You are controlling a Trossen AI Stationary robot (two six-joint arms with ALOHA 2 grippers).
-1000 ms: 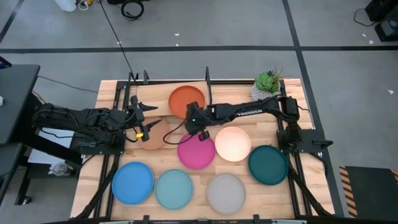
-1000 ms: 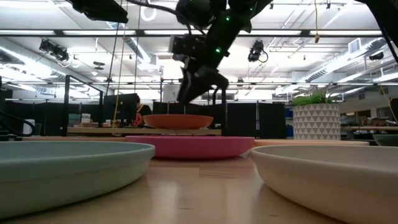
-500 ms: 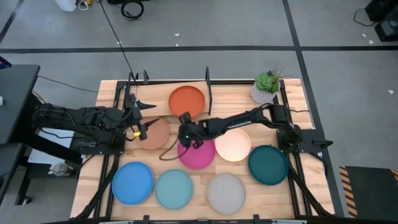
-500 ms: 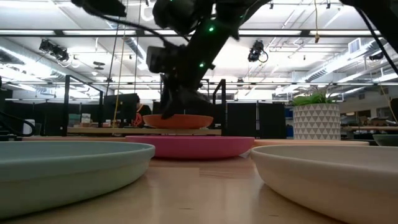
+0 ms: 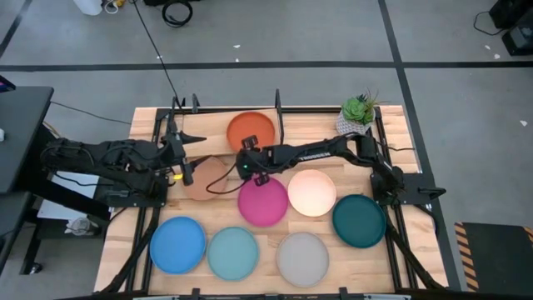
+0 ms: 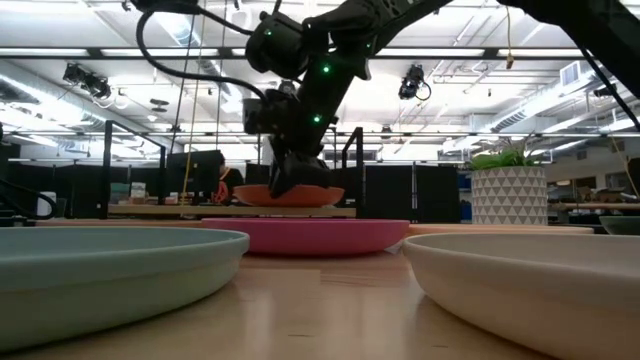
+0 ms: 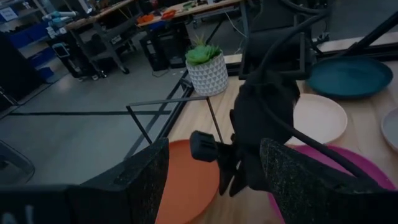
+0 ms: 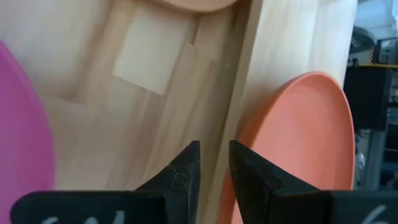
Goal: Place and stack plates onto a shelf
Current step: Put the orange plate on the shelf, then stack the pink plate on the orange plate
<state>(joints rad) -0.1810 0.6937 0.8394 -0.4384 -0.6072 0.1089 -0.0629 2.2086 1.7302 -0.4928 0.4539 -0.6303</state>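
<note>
The orange plate (image 5: 254,129) lies on the shelf (image 5: 210,133) at the table's far side. My right gripper (image 8: 214,165) slants down over the plate's near rim (image 8: 231,186) at the shelf's front edge, open with a narrow gap between its fingers. In the low view it (image 6: 283,188) stands at the plate's middle. The tan plate (image 5: 208,179) lies on the tabletop, partly under my left gripper (image 5: 186,158), which hangs open above it and touches nothing. The magenta (image 5: 262,202), cream (image 5: 311,192), dark teal (image 5: 359,220), blue (image 5: 177,245), pale blue (image 5: 233,253) and grey (image 5: 302,259) plates lie flat nearer me. My right gripper comes slanting down from the near right at the orange plate's near rim (image 8: 231,186). The rim and the shelf's front edge show in the narrow gap between its fingertips (image 8: 189,158). Whether they touch the plate I cannot tell.
A white pot with a green plant (image 5: 356,114) stands at the far right corner. Black upright rods (image 5: 277,104) rise from the shelf beside the orange plate. The right arm (image 5: 321,152) stretches across above the cream and magenta plates.
My right gripper has gone from above the magenta plate's far edge toward the table's left and far edges and down, ending at the orange plate's near rim. The orange plate has shifted slightly toward the far edge; no other plate has moved.
</note>
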